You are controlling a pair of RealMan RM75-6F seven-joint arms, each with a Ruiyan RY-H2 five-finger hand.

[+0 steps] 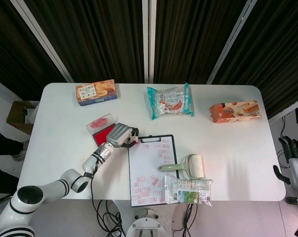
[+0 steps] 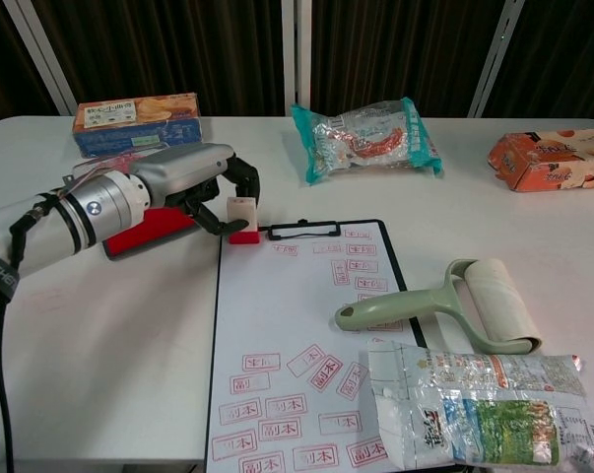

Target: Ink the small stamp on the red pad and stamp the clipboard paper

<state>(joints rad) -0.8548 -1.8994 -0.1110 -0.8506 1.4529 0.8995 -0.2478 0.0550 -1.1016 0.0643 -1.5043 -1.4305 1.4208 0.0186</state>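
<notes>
The small stamp [image 2: 242, 219], white above a red base, stands upright at the top left corner of the clipboard paper [image 2: 297, 325], beside the clip. My left hand [image 2: 193, 182] curls around it from the left, thumb and fingers pinching its white body. From above, the stamp [image 1: 134, 140] peeks out under the left hand [image 1: 120, 134]. The red pad [image 2: 144, 229] lies just behind that hand, partly hidden by it, its stained lid [image 1: 100, 122] open. The paper [image 1: 151, 168] carries several red stamp marks. My right hand [image 1: 293, 158] hangs off the table's right side, holding nothing.
A green lint roller [image 2: 444, 301] lies across the clipboard's right edge. A snack bag [image 2: 474, 404] covers its lower right corner. Along the far side sit a biscuit box [image 1: 95, 92], a teal packet [image 1: 170, 100] and an orange box [image 1: 235, 111].
</notes>
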